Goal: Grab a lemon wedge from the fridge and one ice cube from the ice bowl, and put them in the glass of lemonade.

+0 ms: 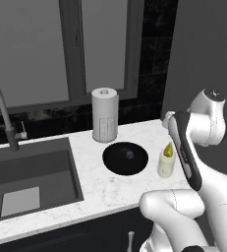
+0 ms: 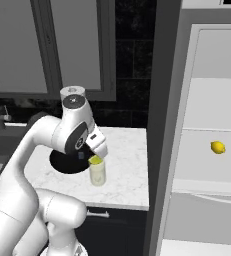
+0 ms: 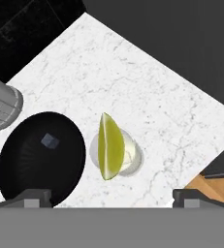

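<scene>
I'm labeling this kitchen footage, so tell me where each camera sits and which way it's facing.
Left base view: behind the arm on its left, looking forward and down at the counter, sink and paper towel roll; the white arm rises at lower right.
Right base view: behind on the right, facing the open fridge with a whole lemon; the arm rises at lower left.
Hand view: on the hand, looking down past the open gripper.
All three share the ice bowl, the ice cube and the glass of lemonade holding the lemon wedge.
</scene>
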{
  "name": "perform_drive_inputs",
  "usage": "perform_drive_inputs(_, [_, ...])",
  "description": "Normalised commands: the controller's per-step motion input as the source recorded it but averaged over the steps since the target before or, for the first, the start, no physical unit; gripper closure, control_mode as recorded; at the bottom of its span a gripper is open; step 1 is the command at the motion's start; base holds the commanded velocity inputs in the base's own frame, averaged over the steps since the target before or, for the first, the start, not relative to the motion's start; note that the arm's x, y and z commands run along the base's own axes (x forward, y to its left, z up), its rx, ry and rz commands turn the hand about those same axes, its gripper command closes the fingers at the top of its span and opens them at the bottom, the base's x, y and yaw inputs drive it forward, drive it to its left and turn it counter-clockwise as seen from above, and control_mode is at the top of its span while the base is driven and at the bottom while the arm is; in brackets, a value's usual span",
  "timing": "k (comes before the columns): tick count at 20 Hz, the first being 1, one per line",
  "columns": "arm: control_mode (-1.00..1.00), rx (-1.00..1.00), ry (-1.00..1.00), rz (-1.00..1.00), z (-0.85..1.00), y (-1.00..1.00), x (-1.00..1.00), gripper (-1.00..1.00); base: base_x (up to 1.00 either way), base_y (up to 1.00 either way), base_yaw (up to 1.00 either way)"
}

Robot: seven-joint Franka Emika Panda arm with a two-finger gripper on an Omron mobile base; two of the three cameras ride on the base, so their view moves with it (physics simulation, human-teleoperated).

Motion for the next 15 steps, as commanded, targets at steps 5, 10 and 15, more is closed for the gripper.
perform_drive_inputs(5, [-1.00,0.00,-0.11,0.00,0.16,0.14,-0.47,-1.00,0.00,0.00,0.00])
perform_drive_inputs(10, [-1.00,0.00,-0.04,0.02,0.04,0.32,-0.65,-1.00,0.00,0.00,0.00])
perform_drive_inputs(15, [-1.00,0.00,-0.01,0.08,0.04,0.20,-0.47,-1.00,0.00,0.00,0.00])
